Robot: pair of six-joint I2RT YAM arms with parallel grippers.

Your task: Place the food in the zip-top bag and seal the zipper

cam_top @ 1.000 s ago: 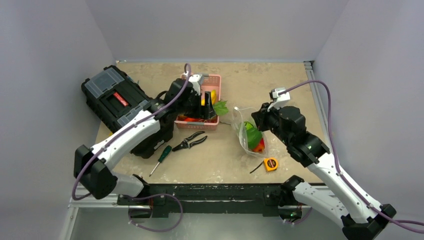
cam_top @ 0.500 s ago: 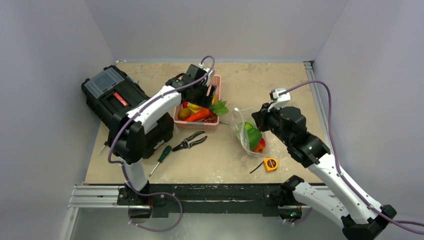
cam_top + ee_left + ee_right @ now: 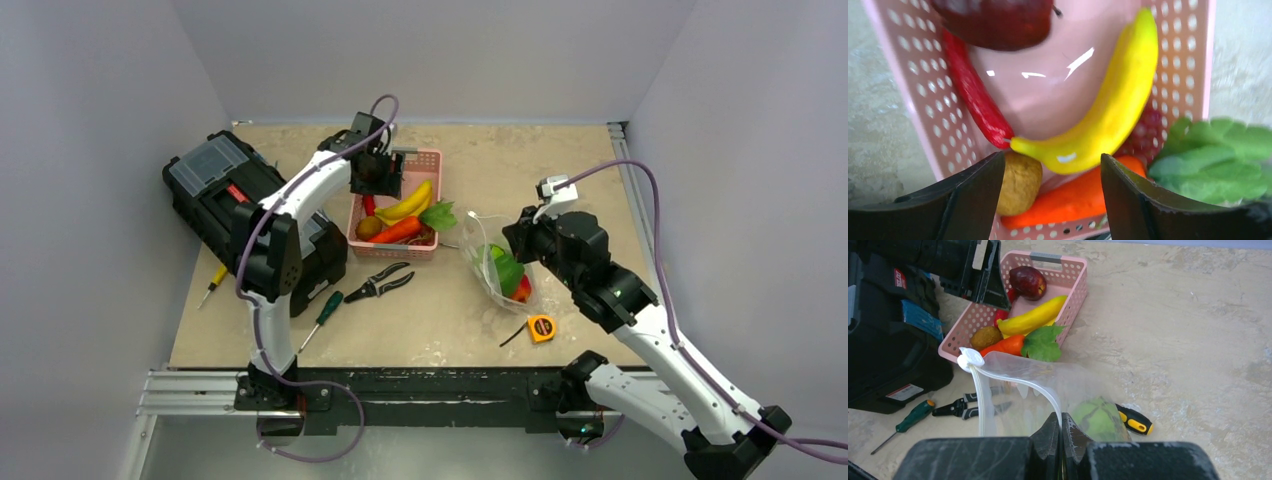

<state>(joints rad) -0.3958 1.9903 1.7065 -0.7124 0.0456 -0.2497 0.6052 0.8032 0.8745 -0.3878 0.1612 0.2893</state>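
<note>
The clear zip-top bag stands right of the pink basket with its mouth open. It holds a green food piece and a red one. My right gripper is shut on the bag's whitish zipper at the mouth rim. My left gripper is open and empty, hovering over the basket's far left part. Below it lie a banana, a red chili, a dark red apple, a brown kiwi, a carrot and a green leaf.
A black toolbox sits left of the basket. Pliers and a green screwdriver lie in front of it. An orange tape measure lies near the bag. A yellow-black screwdriver lies behind the bag.
My left arm has stretched out and its gripper has moved from the basket's middle toward its far left end, uncovering the food. My right gripper still holds the bag's rim.
</note>
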